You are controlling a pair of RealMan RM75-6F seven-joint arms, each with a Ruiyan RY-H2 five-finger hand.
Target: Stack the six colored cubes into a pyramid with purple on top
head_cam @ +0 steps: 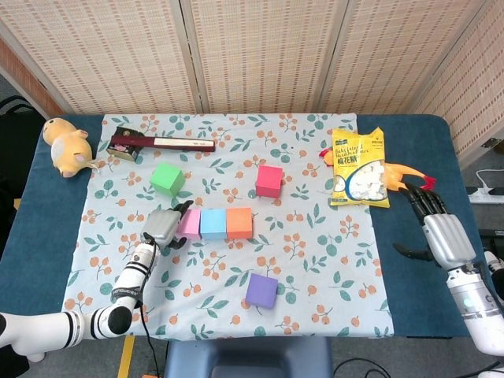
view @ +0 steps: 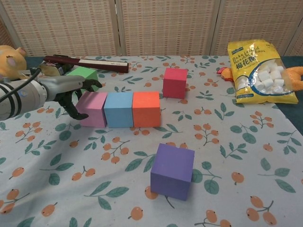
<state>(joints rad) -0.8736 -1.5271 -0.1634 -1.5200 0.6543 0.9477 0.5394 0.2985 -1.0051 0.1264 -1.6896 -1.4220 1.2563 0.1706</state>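
The blue table (head_cam: 24, 213) carries a floral cloth (head_cam: 315, 260) on which all my cubes sit. At the far right, partly off the cloth, lies the yellow marshmallow bag (head_cam: 359, 168), and at the far left a long dark red box (head_cam: 161, 142), with a yellow plush toy (head_cam: 67, 146) left of it on the bare table. My right hand (head_cam: 441, 228) is raised above the table at the right edge, well apart from the cubes, fingers spread and holding nothing. My left hand (view: 64, 89) is just beside the left end of the row, fingers curled apart on either side of the pink cube's left end; I cannot tell whether they touch it. Pink, blue cube (view: 119, 109) and orange cube (view: 146, 109) stand touching in a line, left to right. The purple cube (view: 173, 170) sits alone near me. The red cube (view: 175, 82) lies behind the row's right end, and the green cube (head_cam: 168, 179) behind its left end.
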